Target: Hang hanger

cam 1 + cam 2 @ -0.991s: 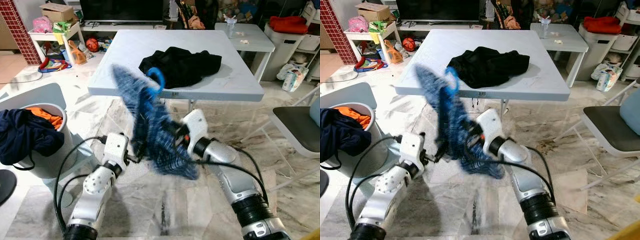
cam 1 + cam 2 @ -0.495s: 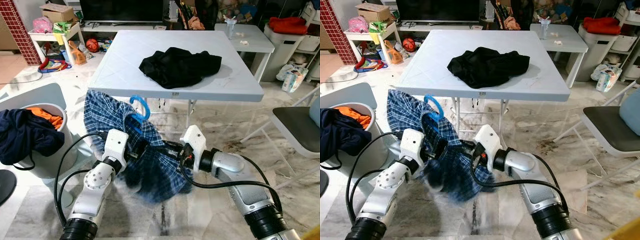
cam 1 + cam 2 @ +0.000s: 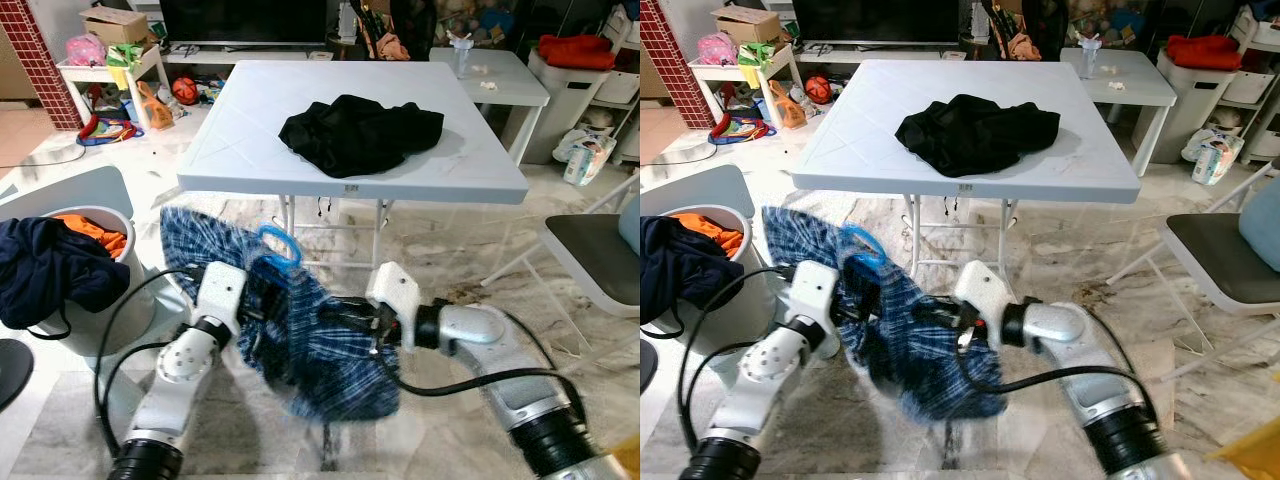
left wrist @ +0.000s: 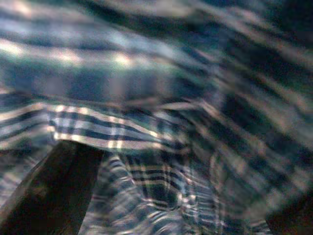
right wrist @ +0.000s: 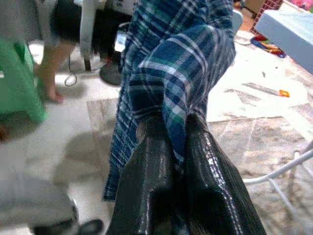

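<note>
The plaid shirt [image 3: 320,345] is soft woven cloth, matt, in blue and white checks; the hanger [image 3: 279,246] hooked through it looks like smooth blue plastic. The right gripper [image 5: 178,147] has glossy black fingers [image 5: 210,181]. The bench [image 3: 250,110] is matt pale plastic under a dull black garment [image 3: 360,130], and the floor [image 3: 450,250] is polished veined marble.

Your two silver arms reach forward and low, bent at the elbows, wrists angled inward toward each other. Your right gripper [image 5: 171,142] has its two black fingers [image 5: 146,161] pressed together on a fold of the plaid shirt [image 3: 320,340]. Your left gripper [image 3: 255,300] is buried in the same cloth from the other side; its fingers are too hidden and blurred to judge.
</note>
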`<state>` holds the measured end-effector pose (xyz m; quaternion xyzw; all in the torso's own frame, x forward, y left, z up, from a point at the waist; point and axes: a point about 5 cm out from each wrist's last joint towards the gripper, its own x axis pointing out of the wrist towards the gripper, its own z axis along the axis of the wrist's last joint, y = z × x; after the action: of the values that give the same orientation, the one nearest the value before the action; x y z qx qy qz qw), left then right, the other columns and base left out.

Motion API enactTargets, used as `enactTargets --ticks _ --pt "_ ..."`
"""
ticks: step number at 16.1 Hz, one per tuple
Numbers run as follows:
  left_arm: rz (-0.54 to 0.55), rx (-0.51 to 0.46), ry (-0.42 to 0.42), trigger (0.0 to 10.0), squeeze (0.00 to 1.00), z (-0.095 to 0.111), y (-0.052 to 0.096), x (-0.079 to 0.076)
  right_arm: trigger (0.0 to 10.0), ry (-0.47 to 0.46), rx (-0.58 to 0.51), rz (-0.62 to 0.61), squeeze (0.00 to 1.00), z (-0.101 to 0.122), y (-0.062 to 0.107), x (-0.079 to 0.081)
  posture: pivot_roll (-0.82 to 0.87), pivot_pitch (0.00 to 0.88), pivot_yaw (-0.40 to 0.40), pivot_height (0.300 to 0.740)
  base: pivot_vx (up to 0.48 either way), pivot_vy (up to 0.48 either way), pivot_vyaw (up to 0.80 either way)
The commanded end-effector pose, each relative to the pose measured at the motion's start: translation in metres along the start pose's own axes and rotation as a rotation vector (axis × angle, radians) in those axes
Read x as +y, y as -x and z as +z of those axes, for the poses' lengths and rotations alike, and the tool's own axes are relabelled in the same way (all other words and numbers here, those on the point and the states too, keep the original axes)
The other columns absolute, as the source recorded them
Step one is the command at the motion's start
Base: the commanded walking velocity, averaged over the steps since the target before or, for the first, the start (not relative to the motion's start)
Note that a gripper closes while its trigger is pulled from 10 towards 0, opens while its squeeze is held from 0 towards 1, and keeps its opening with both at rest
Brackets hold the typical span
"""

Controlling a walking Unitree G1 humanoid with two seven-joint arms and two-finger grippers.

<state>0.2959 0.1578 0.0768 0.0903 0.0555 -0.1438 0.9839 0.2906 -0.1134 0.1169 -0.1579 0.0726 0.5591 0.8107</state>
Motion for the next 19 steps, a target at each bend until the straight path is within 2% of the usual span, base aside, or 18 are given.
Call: enactTargets --ticks 1,5,8,12,14,16,18,19 --pt "0.093 -0.028 -0.016 10.0 0.0 0.007 0.004 0.022 10.0 0.06 0.182 -0.029 0.0 -0.023 0.019 -0.015 -0.05 0.0 -0.012 0.74 0.0 0.0 0.0" --pt "0.047 -0.01 -0.011 10.0 0.0 0.004 0.004 0.017 10.0 0.124 0.265 -0.154 0.0 -0.029 0.024 -0.031 -0.05 0.0 -0.012 0.74 0.0 0.0 0.0" --pt "0.02 -0.008 -0.003 10.0 0.0 0.004 0.005 0.01 10.0 0.126 0.251 -0.249 0.0 -0.026 0.019 -0.038 -0.05 0.0 -0.013 0.74 0.0 0.0 0.0" --pt "0.048 0.006 -0.018 10.0 0.0 0.001 0.008 0.021 10.0 0.145 0.285 -0.095 0.0 -0.036 0.032 -0.031 -0.05 0.0 -0.013 0.74 0.0 0.0 0.0" --pt "0.061 0.001 -0.021 10.0 0.0 0.004 0.008 0.026 10.0 0.179 0.379 0.031 0.0 -0.047 0.058 -0.027 -0.05 0.0 -0.012 0.74 0.0 0.0 0.0" --pt "0.066 -0.002 -0.026 10.0 0.0 0.005 0.008 0.028 10.0 0.202 0.468 0.093 0.0 -0.056 0.084 -0.029 -0.06 0.0 -0.009 0.74 0.0 0.0 0.0" --pt "0.065 -0.001 -0.026 10.0 0.0 0.005 0.008 0.03 10.0 0.21 0.49 0.13 0.0 -0.055 0.098 -0.031 -0.07 0.0 -0.003 0.74 0.0 0.0 0.0" --pt "0.064 0.001 -0.027 10.0 0.0 0.005 0.008 0.03 10.0 0.177 0.478 0.151 0.0 -0.052 0.103 -0.031 -0.07 0.0 -0.001 0.74 0.0 0.0 0.0"
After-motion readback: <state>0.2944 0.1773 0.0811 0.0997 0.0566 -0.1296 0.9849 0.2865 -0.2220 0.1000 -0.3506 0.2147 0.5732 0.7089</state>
